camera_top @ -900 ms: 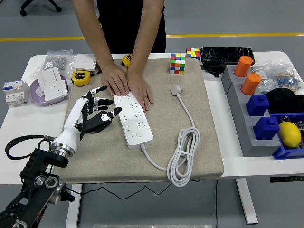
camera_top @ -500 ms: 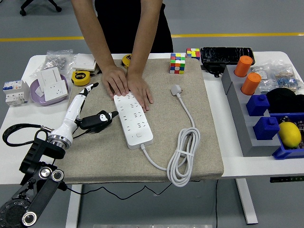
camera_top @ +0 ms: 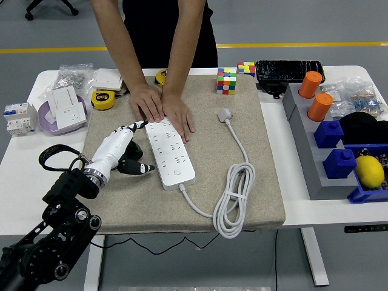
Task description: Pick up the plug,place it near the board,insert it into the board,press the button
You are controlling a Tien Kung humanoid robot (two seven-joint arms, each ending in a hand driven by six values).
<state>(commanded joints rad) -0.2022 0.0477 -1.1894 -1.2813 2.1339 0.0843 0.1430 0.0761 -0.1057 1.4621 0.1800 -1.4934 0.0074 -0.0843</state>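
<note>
Left hand (camera_top: 124,151) sits on the beige mat (camera_top: 121,200), just beside the left long edge of the white power strip (camera_top: 170,153). Fingers (camera_top: 144,168) loosely spread, holding nothing; thumb tip points at the strip's side, the other fingertips lie up near its top-left corner. Can't tell if any of them actually touch it.

Right arm not visible.

Plug (camera_top: 225,114) lies on the mat right of the strip, well apart from the robot hand, ungrasped. Its white cable (camera_top: 233,200) runs down into a coiled bundle near the mat's front edge and back to the strip's near end.

Person at the far side has both hands (camera_top: 162,108) flat, palms down, on the strip's far end and the mat next to it.

Also on the worktop (camera_top: 24,170): Rubik's cubes (camera_top: 227,80), yellow tape measure (camera_top: 103,99), orange cylinders (camera_top: 315,96), blue blocks (camera_top: 333,148).
</note>
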